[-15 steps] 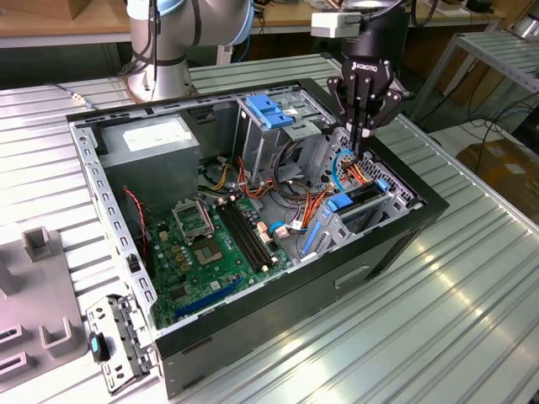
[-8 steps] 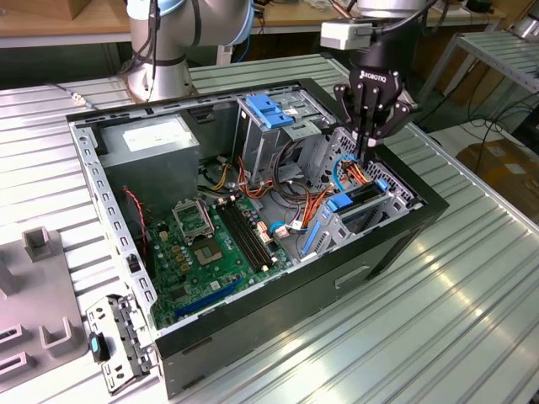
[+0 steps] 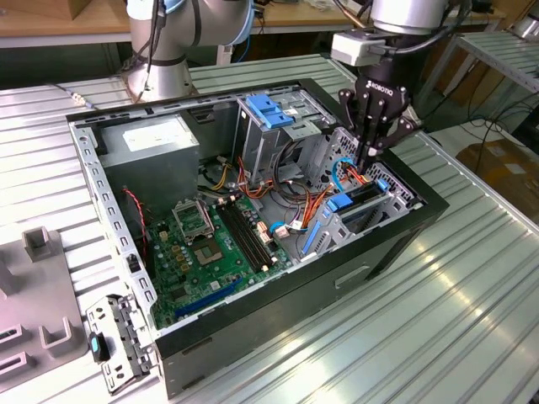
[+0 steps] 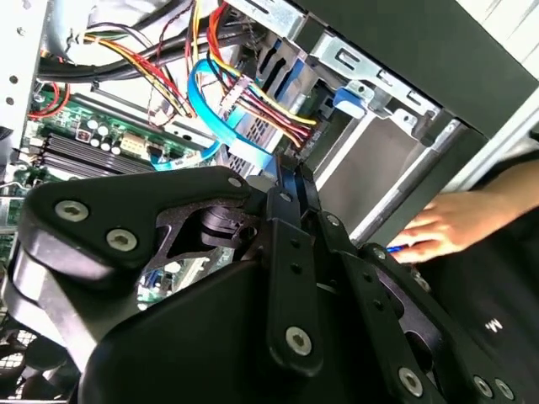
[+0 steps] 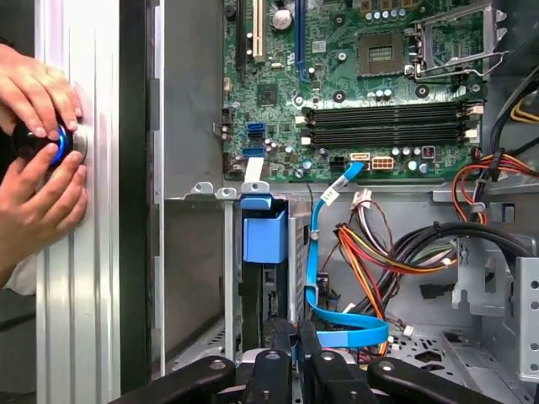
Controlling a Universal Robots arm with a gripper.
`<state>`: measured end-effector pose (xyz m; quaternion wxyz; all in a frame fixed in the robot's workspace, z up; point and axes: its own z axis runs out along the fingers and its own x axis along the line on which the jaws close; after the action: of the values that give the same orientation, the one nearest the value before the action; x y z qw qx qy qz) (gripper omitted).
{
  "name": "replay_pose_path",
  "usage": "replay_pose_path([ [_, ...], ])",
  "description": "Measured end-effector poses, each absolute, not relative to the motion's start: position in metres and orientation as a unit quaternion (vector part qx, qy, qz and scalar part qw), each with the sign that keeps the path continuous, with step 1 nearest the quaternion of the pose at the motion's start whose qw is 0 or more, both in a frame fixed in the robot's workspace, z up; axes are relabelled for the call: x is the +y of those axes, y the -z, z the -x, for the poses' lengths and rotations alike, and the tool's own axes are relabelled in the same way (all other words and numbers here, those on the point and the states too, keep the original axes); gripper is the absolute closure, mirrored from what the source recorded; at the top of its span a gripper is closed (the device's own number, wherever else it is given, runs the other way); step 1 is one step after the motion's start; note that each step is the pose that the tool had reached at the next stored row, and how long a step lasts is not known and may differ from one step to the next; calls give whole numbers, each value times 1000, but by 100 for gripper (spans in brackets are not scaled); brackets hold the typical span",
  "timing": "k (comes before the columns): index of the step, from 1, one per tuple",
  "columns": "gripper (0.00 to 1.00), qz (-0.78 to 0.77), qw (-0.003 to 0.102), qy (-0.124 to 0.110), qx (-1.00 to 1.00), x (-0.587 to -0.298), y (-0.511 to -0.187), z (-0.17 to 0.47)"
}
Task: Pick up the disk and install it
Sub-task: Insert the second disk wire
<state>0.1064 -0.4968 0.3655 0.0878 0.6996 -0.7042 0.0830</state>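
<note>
Gripper (image 3: 368, 154) stands over the drive bay at the computer case's (image 3: 278, 295) front end, at about two o'clock from the motherboard (image 3: 210, 244) in the exterior view. Its fingers are drawn nearly together at the end of the blue cable, by the coloured wires. In the first wrist view a person's hands (image 5: 38, 160) rest outside the case wall.
</note>
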Motion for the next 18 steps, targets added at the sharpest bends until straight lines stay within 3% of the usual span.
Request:
replay_pose_path([
  [9,84,-701,75,-77,-705,-517,-357,-95],
  [12,84,-703,62,-64,-706,-521,-357,-94],
  [14,84,-704,46,-49,-707,-525,-356,-93],
  [18,84,-704,31,-41,-708,-530,-355,-91],
])
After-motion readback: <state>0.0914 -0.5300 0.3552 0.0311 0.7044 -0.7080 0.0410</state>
